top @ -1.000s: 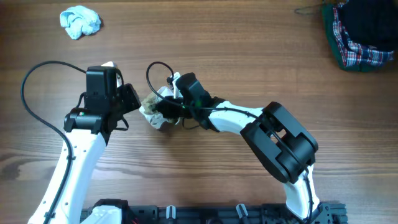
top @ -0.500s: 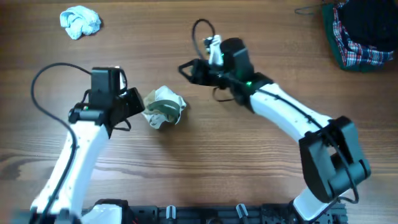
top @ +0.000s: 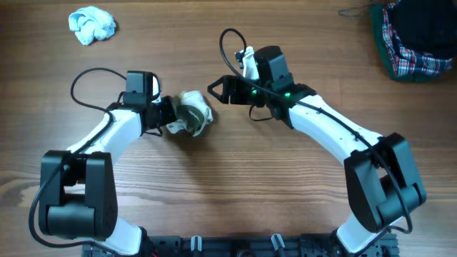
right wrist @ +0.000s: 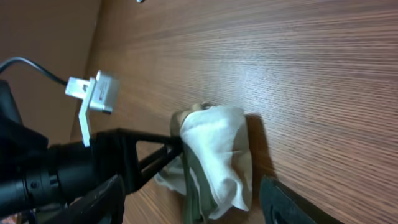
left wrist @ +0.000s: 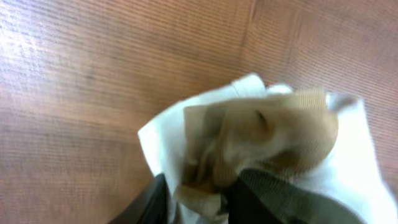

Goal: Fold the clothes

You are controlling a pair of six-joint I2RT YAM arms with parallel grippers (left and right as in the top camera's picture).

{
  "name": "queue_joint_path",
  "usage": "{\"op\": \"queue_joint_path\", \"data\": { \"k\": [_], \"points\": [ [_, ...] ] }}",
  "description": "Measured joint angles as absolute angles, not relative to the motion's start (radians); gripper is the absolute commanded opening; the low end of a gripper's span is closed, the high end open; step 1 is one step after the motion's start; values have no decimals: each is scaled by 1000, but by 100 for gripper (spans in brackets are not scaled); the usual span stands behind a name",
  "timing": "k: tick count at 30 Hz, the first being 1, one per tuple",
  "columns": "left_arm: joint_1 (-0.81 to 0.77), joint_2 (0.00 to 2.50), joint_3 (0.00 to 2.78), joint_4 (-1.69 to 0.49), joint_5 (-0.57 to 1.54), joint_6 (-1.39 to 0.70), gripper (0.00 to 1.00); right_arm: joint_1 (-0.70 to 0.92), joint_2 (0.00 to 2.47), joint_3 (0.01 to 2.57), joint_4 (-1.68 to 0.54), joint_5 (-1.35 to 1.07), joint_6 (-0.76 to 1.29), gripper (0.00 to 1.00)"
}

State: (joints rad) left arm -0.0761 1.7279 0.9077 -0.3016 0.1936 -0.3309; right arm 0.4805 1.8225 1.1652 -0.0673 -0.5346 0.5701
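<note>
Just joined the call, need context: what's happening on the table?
The left gripper has its fingers part open at the crumpled white-and-olive cloth near the centre. The right gripper hovers open just to the right of it, holding nothing. The cloth is bunched up, not folded. A light-blue cloth and a plaid garment lie untouched at the far corners.

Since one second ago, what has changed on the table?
The right tool left the crumpled cloth and drew back toward the far side, now open. The left tool moved in and reached the cloth's left edge; the cloth shifted slightly away. The pale blue cloth and plaid garment stayed put.
</note>
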Motion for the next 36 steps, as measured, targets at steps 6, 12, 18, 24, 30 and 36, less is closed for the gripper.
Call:
{"op": "queue_joint_path", "data": {
  "k": [6,12,18,24,30,36],
  "points": [
    [-76,1730,907,-158,45,-321,57,543,1904,1165,15,-509,582,73],
    [-76,1730,907,-183,-3,-320,61,545,2055,1165,111,-500,618,78],
    [-76,1730,907,-208,86,-320,59,545,2059,1165,143,-501,619,79],
    [-76,1730,907,-209,190,-323,41,545,2059,1165,139,-517,615,78],
    [-76,1731,910,-314,177,-316,42,483,2059,1165,162,-619,600,73],
    [-76,1731,910,-313,155,-312,42,366,2059,1165,162,-738,570,76]
  ]
}}
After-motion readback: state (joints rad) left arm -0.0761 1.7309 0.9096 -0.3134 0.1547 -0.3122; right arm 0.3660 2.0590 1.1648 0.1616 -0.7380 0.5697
